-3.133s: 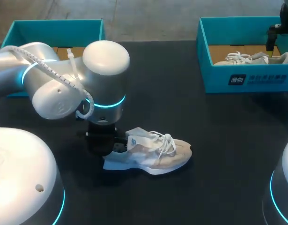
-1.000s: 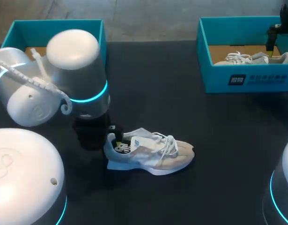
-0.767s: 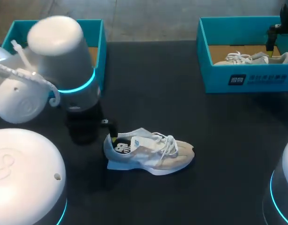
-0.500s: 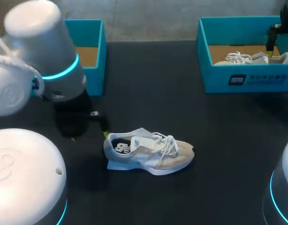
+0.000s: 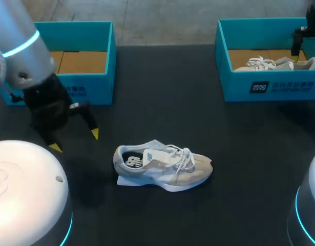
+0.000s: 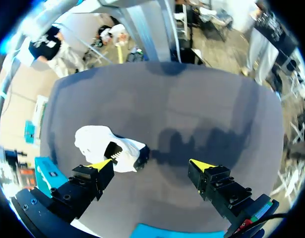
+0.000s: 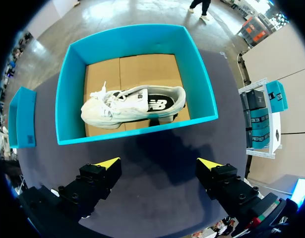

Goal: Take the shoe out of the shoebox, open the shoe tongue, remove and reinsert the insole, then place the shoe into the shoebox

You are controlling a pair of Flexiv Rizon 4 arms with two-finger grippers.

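Observation:
A beige and white shoe (image 5: 162,166) lies on its sole on the black table (image 5: 167,92), toe to the right, laces tied, a dark insole showing in its opening. My left gripper (image 5: 75,141) hangs open to the left of the heel, clear of the shoe. In the left wrist view the shoe (image 6: 100,146) lies just ahead of one finger of the left gripper (image 6: 151,164), nothing between the fingers. My right gripper (image 7: 158,163) stands open above the near wall of the right shoebox (image 7: 68,99), which holds a second shoe (image 7: 132,106).
An empty teal shoebox (image 5: 108,61) with a cardboard floor stands at the back left, just behind my left gripper. The right shoebox (image 5: 270,87) sits at the back right, with my right arm (image 5: 302,35) over its near side. Bare black tabletop surrounds the shoe.
My left gripper has drawn back from the shoe's heel, moving left and toward the left shoebox. The shoe stays where it was. The right arm has not moved.

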